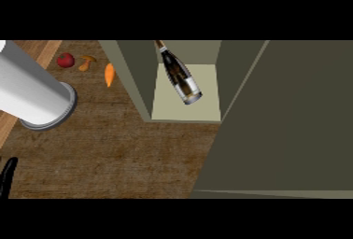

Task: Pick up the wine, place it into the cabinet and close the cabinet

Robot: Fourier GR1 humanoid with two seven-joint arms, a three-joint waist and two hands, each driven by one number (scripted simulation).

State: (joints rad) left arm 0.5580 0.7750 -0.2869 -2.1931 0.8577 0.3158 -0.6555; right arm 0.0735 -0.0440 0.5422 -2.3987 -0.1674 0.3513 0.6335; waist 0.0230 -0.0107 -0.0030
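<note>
The wine bottle, dark with a pale label, is inside the open cabinet, over its light shelf floor. Its neck points to the far side and its base to the near side; no hand touches it. I cannot tell whether it stands or lies. The cabinet door is swung open, a large olive panel filling the right of the view. A white cylindrical container stands at the upper left. Only a black sliver of my left hand shows at the lower left edge, far from the bottle. My right hand does not show.
On the brown wooden counter, left of the cabinet, lie a red apple, a small mushroom and an orange carrot. The cabinet's left wall stands between them and the bottle.
</note>
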